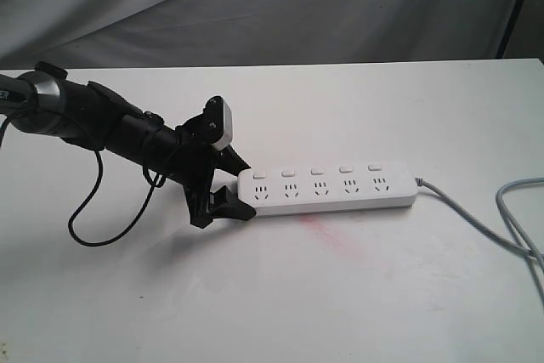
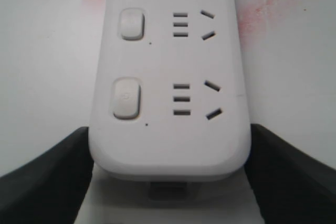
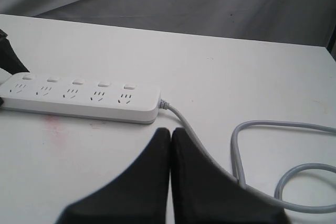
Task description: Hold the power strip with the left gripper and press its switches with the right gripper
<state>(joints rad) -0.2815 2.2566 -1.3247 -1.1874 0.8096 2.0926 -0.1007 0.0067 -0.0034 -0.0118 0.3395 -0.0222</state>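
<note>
The long white power strip [image 1: 327, 189] lies flat on the white table, sockets up. Its row of white switches [image 1: 316, 172] runs along the far edge. My left gripper [image 1: 244, 189] is shut on the strip's left end, one black jaw on each long side. In the left wrist view the strip [image 2: 168, 77] fills the gap between the jaws and two switches [image 2: 127, 98] show fully. My right gripper [image 3: 170, 131] is shut with nothing in it. It hangs near the cable, short of the strip's [image 3: 79, 98] cabled end, and is out of the exterior view.
The grey cable [image 1: 476, 223] leaves the strip's right end and loops toward the table's right edge. A faint red smear [image 1: 327, 231] marks the table in front of the strip. A grey cloth [image 1: 255, 6] hangs behind the table.
</note>
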